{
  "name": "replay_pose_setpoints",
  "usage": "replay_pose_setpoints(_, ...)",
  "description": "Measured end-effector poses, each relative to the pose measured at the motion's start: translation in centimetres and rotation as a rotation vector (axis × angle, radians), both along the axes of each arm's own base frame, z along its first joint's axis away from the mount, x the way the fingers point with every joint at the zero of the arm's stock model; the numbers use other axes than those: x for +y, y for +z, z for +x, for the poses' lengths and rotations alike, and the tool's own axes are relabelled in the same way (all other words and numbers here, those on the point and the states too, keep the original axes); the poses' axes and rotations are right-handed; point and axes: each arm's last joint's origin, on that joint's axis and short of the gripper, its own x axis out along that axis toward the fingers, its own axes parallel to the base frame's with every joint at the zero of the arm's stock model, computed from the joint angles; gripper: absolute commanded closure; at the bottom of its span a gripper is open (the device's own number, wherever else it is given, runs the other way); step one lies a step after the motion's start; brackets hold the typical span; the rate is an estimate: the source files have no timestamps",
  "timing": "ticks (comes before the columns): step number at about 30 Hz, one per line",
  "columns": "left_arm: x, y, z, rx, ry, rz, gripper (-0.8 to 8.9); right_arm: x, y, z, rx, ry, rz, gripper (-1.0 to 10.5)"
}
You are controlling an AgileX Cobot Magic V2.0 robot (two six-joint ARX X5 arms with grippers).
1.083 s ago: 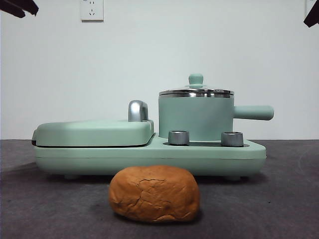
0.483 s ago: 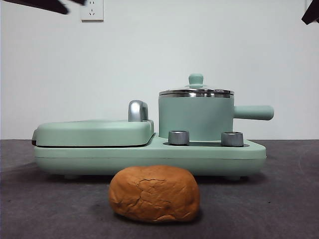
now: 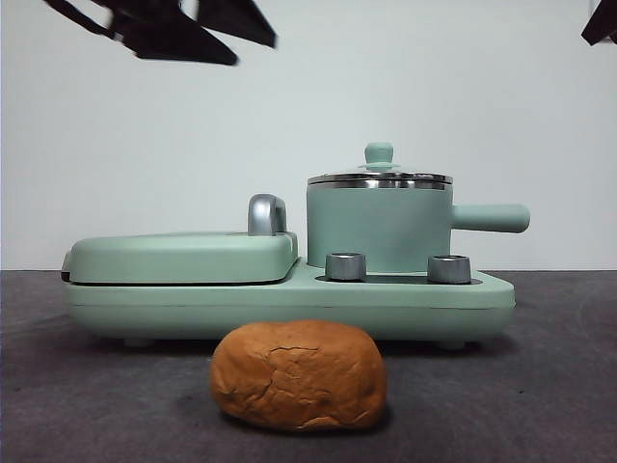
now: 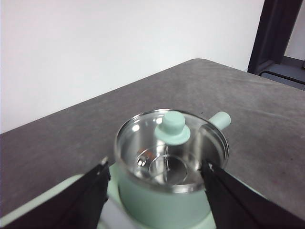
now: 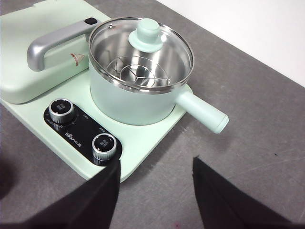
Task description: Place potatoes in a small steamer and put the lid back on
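The lid (image 3: 379, 177) sits shut on the steamer (image 3: 379, 227), which stands on the right half of the mint-green cooker base (image 3: 289, 299), and the potato (image 3: 299, 374) lies alone on the table (image 3: 77, 405) just in front of that base, touched by nothing. So the step in hand looks like the first one: getting the lid off so the pot can take the potato. The left gripper (image 4: 155, 183) is the one at work; in its wrist view the jaws are spread wide to either side of the steamer, with the lid knob (image 4: 173, 127) ahead of them and between their lines, well apart from both. In the front view it shows as a dark blurred shape high up, left of the pot and well above it. The right gripper (image 5: 155, 174) waits high at the right, jaws also spread, holding nothing, looking down on the steamer, its side handle (image 5: 202, 113) and the two dials (image 5: 61, 108). The next move, I judge, calls for the left gripper to come down over the knob, centre on it and close; the knob is small and rounded, so a poorly centred pinch could slip. Against the earlier frames, the left arm has swung in from the top corner toward the pot; potato, lid and steamer have not shifted.
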Motion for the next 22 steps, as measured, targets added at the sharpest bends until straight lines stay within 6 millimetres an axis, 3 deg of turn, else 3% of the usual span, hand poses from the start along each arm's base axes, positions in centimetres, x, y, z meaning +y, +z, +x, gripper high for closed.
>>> replay_pose_setpoints(22,-8.7,-2.8,9.4,0.068,-0.070,0.042,5.06,0.0,0.0,0.0,0.002,-0.002,0.004,7.1)
